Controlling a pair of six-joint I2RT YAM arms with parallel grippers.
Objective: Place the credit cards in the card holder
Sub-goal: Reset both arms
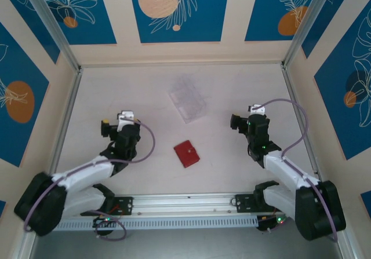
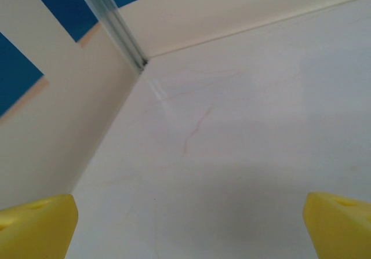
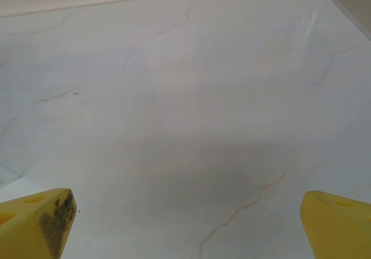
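Observation:
The card holder [image 1: 186, 153], a small square red wallet, lies shut on the white table between the two arms, near the front. The credit cards are out of view. My left gripper [image 1: 114, 126] hovers to the wallet's left, open, its yellow fingertips [image 2: 37, 227] far apart over bare table with nothing between them. My right gripper [image 1: 244, 121] is to the wallet's right, also open and empty, with yellow fingertips [image 3: 35, 224] spread wide above the marbled surface.
A clear plastic slotted rack [image 1: 188, 99] stands behind the wallet, toward the table's middle back. Cream walls with metal corner posts [image 1: 74, 68] enclose the table. An aluminium rail [image 1: 185, 202] runs along the front edge by the arm bases.

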